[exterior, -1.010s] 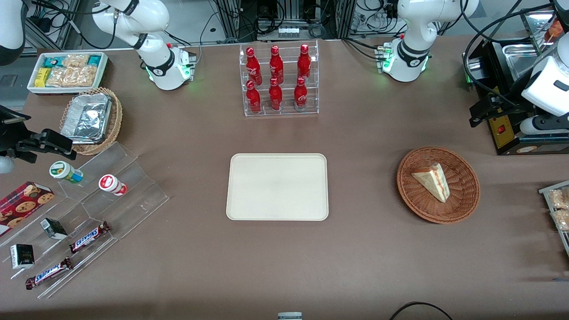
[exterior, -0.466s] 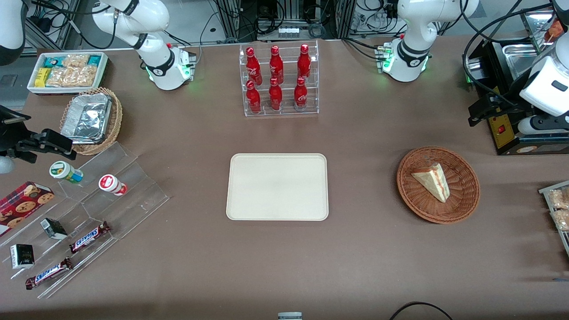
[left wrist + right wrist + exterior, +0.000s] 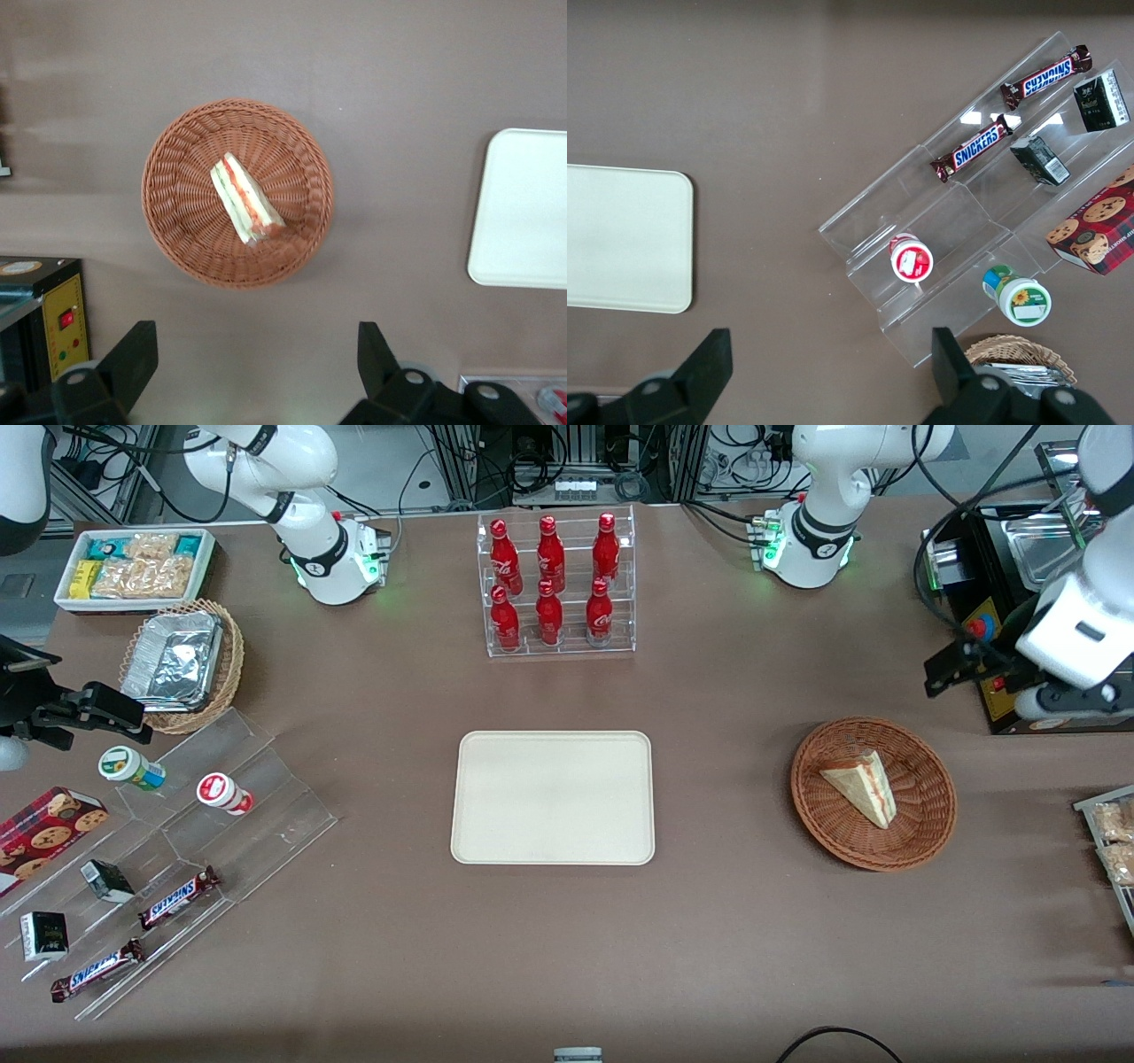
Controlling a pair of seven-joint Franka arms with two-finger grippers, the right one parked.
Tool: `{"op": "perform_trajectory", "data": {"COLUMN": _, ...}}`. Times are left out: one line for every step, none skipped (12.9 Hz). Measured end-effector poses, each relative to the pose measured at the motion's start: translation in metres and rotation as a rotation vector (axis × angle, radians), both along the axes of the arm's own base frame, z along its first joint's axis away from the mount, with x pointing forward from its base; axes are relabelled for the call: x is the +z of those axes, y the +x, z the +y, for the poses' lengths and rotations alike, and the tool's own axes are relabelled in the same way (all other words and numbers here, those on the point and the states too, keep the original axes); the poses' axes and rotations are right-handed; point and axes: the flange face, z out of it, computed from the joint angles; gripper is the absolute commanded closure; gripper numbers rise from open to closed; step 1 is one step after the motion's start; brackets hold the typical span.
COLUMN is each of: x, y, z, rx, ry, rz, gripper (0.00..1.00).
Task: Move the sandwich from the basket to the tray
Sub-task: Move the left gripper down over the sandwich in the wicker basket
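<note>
Hovering high, your gripper (image 3: 248,372) has its jaws spread wide, empty, well apart from the sandwich (image 3: 246,200), which lies tilted in the basket (image 3: 177,239). Tray (image 3: 553,850) sits bare, toward the parked arm's end. Risk: clear wrap is likely slippery, so an off-centre pinch could squash the bread or snag the wicker.

setting: robotics lab staged as a snack counter. evidence: brown tabletop (image 3: 372,957); white arm bases (image 3: 341,567) bolted along the upper edge of the frame; cable bundles and metal framing (image 3: 567,460) at top centre; clear rack of red cola bottles (image 3: 554,584); acrylic stepped display (image 3: 221,824) with chocolate bars, lower left.
</note>
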Motion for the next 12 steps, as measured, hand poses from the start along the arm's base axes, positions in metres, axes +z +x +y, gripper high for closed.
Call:
{"op": "perform_trajectory", "data": {"x": -0.02, "y": 0.005, "z": 0.007, "rx": 0.008, "ry": 0.015, "rz": 0.006, "gripper": 0.0}}
{"op": "perform_trajectory", "data": {"x": -0.041, "y": 0.01, "z": 0.017, "rx": 0.019, "ry": 0.034, "rz": 0.017, "gripper": 0.0}}
{"op": "perform_trajectory", "data": {"x": -0.061, "y": 0.015, "z": 0.03, "rx": 0.037, "ry": 0.043, "rz": 0.036, "gripper": 0.0}}
{"op": "perform_trajectory", "data": {"x": -0.081, "y": 0.021, "z": 0.042, "rx": 0.056, "ry": 0.044, "rz": 0.059, "gripper": 0.0}}
{"op": "perform_trajectory", "data": {"x": -0.101, "y": 0.027, "z": 0.051, "rx": 0.069, "ry": 0.043, "rz": 0.079, "gripper": 0.0}}
{"op": "perform_trajectory", "data": {"x": -0.123, "y": 0.033, "z": 0.056, "rx": 0.084, "ry": 0.042, "rz": 0.089, "gripper": 0.0}}
{"op": "perform_trajectory", "data": {"x": -0.148, "y": 0.039, "z": 0.062, "rx": 0.112, "ry": 0.041, "rz": 0.087, "gripper": 0.0}}
{"op": "perform_trajectory", "data": {"x": -0.174, "y": 0.042, "z": 0.068, "rx": 0.148, "ry": 0.041, "rz": 0.082, "gripper": 0.0}}
{"op": "perform_trajectory", "data": {"x": -0.201, "y": 0.042, "z": 0.074, "rx": 0.189, "ry": 0.039, "rz": 0.083, "gripper": 0.0}}
{"op": "perform_trajectory", "data": {"x": -0.227, "y": 0.04, "z": 0.08, "rx": 0.236, "ry": 0.039, "rz": 0.091, "gripper": 0.0}}
{"op": "perform_trajectory", "data": {"x": -0.25, "y": 0.039, "z": 0.083, "rx": 0.278, "ry": 0.04, "rz": 0.093, "gripper": 0.0}}
{"op": "perform_trajectory", "data": {"x": -0.269, "y": 0.039, "z": 0.084, "rx": 0.311, "ry": 0.041, "rz": 0.091, "gripper": 0.0}}
